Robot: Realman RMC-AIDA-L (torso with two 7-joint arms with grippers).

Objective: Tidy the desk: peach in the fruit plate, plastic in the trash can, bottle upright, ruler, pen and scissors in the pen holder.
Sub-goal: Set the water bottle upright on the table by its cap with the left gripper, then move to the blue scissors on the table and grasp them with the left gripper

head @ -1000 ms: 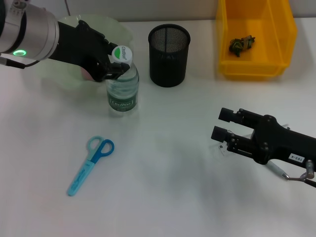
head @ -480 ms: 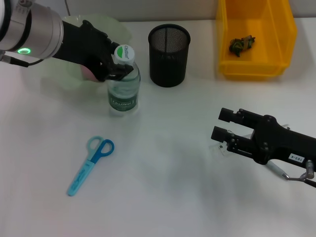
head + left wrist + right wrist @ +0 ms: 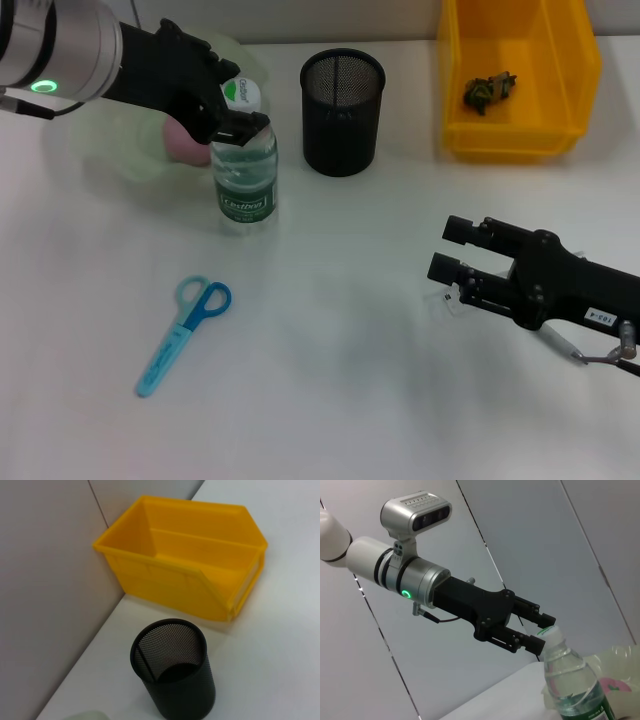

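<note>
A clear bottle with a white cap stands upright on the table, just in front of the pale green fruit plate. My left gripper is opening at its cap; the right wrist view shows that gripper at the bottle top. The pink peach lies on the plate. Blue scissors lie flat at front left. The black mesh pen holder stands to the right of the bottle. My right gripper hovers open at front right. Ruler and pen lie partly hidden under my right arm.
The yellow trash can at back right holds a crumpled scrap. The clear ruler lies under the right gripper, and the grey pen pokes out beneath that arm. The left wrist view shows the pen holder and trash can.
My left gripper has opened wider at the bottle's cap, and the bottle still stands upright. The right arm has not moved.
</note>
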